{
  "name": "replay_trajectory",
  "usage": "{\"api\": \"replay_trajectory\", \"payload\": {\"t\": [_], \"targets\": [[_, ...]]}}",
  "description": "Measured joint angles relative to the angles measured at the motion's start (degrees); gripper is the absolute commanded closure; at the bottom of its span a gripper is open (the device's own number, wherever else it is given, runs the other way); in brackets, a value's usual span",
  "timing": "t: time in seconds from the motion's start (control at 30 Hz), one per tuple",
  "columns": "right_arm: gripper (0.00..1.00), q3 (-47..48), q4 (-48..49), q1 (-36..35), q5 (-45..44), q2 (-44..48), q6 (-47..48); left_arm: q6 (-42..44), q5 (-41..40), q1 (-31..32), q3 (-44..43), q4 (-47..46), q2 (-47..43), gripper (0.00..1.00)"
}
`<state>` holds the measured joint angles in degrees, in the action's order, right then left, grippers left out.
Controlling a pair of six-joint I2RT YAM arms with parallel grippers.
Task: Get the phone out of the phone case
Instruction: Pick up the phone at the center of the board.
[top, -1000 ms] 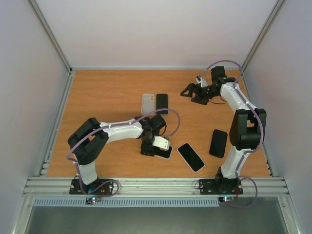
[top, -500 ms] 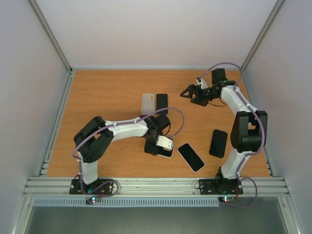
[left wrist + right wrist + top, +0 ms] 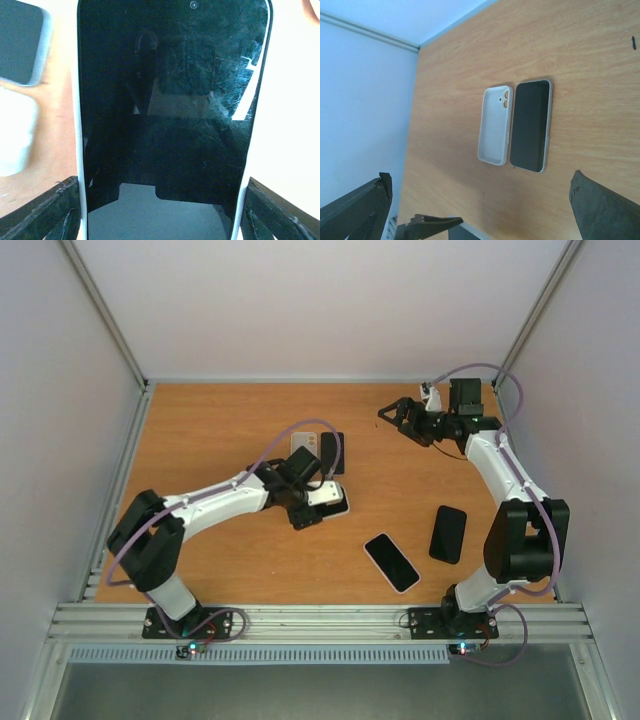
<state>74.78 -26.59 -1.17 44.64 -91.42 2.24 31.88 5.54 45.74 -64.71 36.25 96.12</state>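
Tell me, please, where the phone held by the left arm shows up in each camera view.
Top external: the phone is near the middle of the table, gripped at one end by the left claw.
Left wrist: it fills most of the picture, with its dark screen facing the camera.
Right wrist: not in it.
Shared landmark: the wooden table, also seen at and.

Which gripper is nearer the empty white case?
Left. The left gripper, holding the cased phone, sits just on the near side of the empty white case; the right gripper hovers farther off to its right.
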Motion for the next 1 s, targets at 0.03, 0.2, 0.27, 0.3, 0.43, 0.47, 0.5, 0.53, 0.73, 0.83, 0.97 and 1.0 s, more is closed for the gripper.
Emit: {"api": "replay_trajectory", "payload": {"t": [0.03, 0.2, 0.27, 0.3, 0.43, 0.47, 0.5, 0.53, 0.73, 0.83, 0.97, 1.0], "targets": [[0.01, -0.20, 0.83, 0.00, -0.04, 0.00, -1.57, -1.20, -0.68, -0.33, 0.00, -0.79, -1.14, 0.52], [0.05, -1.09, 3.13, -0.61, 0.39, 0.26, -8.72, -8.13, -3.78, -2.10, -0.35, -4.37, -6.08, 0.55], [0.07, -1.03, 3.50, -1.62, 0.35, 0.26, -10.27, -11.04, -4.66, -3.32, -1.31, -4.50, -6.86, 0.55], [0.08, -0.87, 3.43, -2.73, 0.28, 0.26, -10.80, -12.61, -5.07, -4.24, -2.12, -4.52, -6.95, 0.55], [0.13, 0.20, 3.02, -7.87, 0.11, 0.26, -12.26, -19.12, -6.21, -7.56, -5.31, -4.57, -6.97, 0.56], [0.14, 0.44, 3.02, -9.18, 0.09, 0.26, -12.55, -20.50, -6.34, -8.31, -6.05, -4.57, -6.97, 0.56], [0.16, 0.63, 3.04, -10.56, -0.11, 0.26, -12.83, -21.77, -6.45, -8.92, -6.78, -4.39, -6.97, 0.56], [0.16, 0.72, 3.06, -11.67, -0.24, 0.24, -12.98, -23.23, -6.47, -9.49, -7.63, -4.24, -6.95, 0.56], [0.23, 3.52, 3.02, -18.36, -1.84, -1.97, -14.08, -28.33, -6.16, -9.73, -11.43, -3.67, -6.95, 0.58], [0.28, 5.35, 3.04, -21.00, -3.02, -3.72, -14.47, -29.81, -5.97, -9.68, -12.68, -3.50, -6.95, 0.58], [0.40, 6.86, 2.97, -23.15, -4.48, -5.42, -15.28, -31.67, -5.88, -9.68, -13.75, -3.10, -6.93, 0.58], [0.44, 7.28, 2.91, -23.39, -4.92, -5.79, -15.61, -32.02, -5.77, -9.70, -14.03, -2.89, -6.88, 0.58]]}}
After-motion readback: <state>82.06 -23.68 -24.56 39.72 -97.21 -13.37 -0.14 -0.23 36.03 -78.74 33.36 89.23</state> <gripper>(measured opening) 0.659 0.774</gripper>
